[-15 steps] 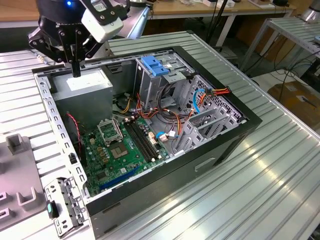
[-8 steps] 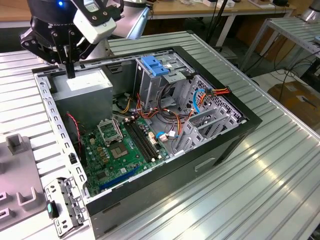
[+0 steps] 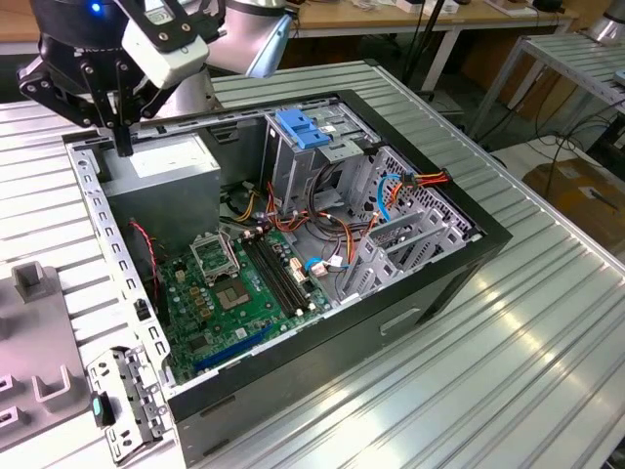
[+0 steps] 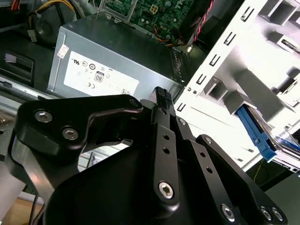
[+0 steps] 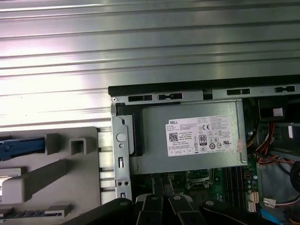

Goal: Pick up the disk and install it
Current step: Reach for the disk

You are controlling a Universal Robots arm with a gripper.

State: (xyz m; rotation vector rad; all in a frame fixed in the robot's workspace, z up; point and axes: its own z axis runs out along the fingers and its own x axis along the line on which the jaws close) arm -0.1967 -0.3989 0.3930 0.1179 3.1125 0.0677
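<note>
In the exterior view, a grey moulded holder (image 3: 34, 332) is seen at nine o'clock of the open computer case (image 3: 439, 278), on the ribbed metal tabletop (image 3: 547, 322). The disk (image 5: 21, 145) is lodged in that holder, its bright blue rail shown in both wrist views. Over the case's eleven o'clock corner the arm is held upright. The black claw (image 3: 124, 149) is pointed down, fingers together on nothing, above the boxy steel power supply (image 3: 161, 161). A blue plastic latch (image 3: 303, 130) is set at its three o'clock.

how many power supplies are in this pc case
1. The power supply sits in a corner of the case at the exterior view's left, by the end effector. The drive cage may hide more.
</note>
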